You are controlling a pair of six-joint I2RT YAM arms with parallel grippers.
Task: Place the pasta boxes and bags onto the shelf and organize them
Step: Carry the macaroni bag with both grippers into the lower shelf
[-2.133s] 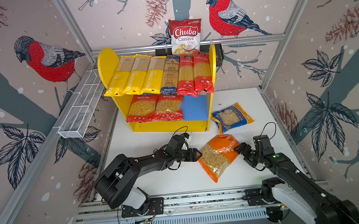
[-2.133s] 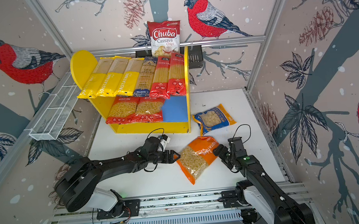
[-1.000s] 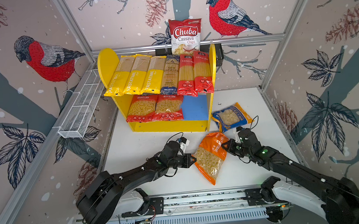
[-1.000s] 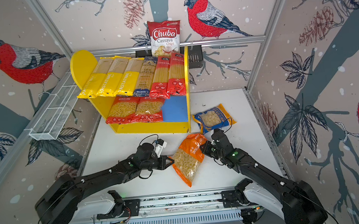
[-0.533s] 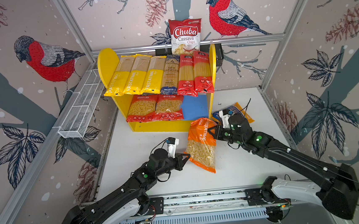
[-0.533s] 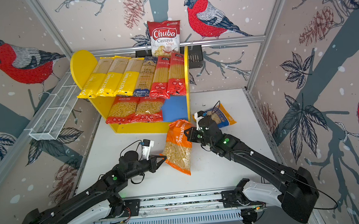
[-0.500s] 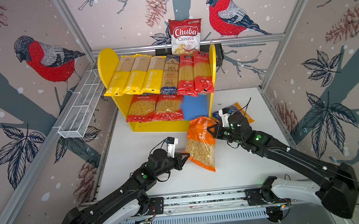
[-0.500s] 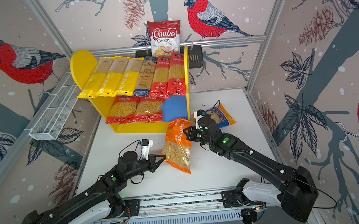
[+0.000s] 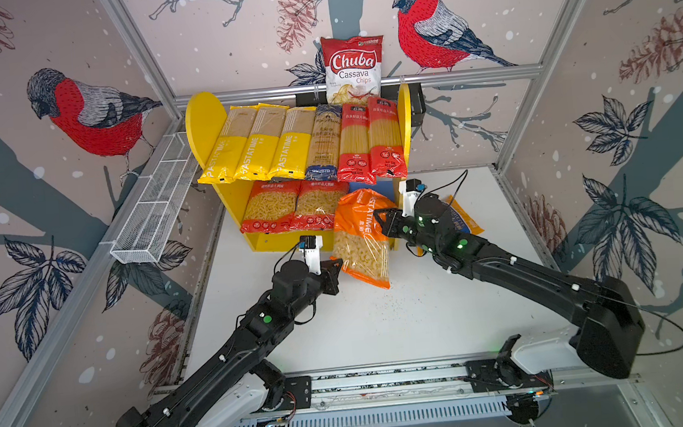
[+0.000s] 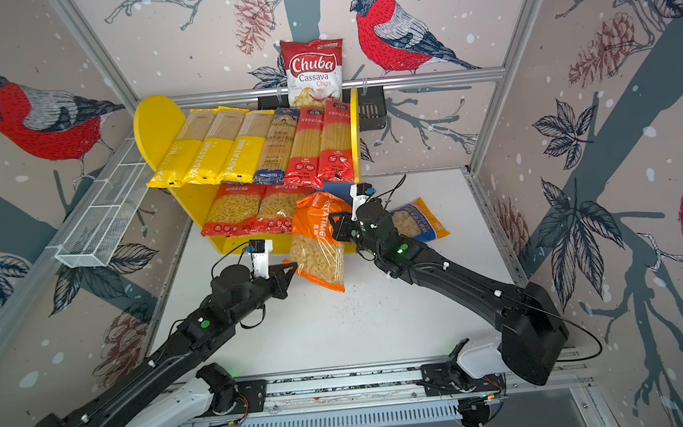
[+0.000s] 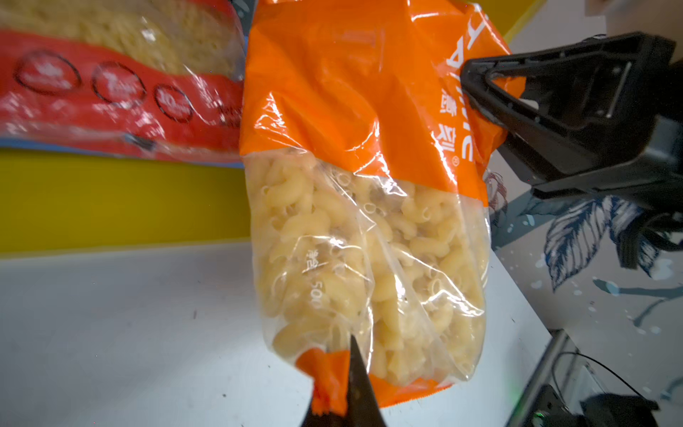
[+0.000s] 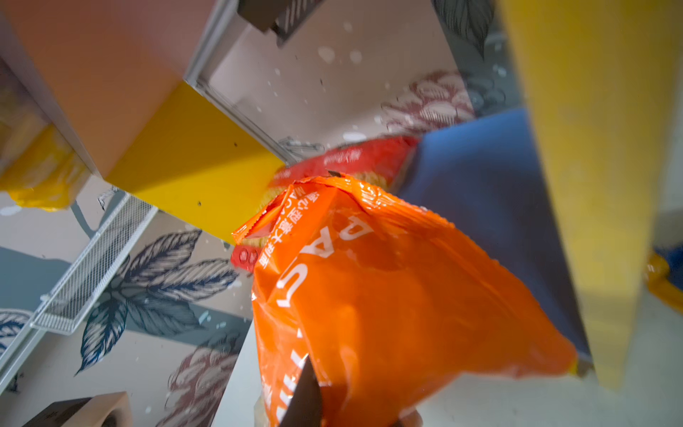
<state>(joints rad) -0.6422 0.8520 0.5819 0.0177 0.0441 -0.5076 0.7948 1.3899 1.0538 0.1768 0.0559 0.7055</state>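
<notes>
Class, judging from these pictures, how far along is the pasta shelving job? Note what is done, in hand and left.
Done: six long packs lie across the top of the shelf, two red bags below. In hand: the left end effector and right end effector pinch the orange bag at the shelf's front. Left: seating it, then the blue bag on the table.

I see my left gripper (image 11: 338,388) pinching the orange macaroni bag (image 11: 366,222) at its seam, right gripper (image 11: 473,79) seemingly holding its side.
</notes>
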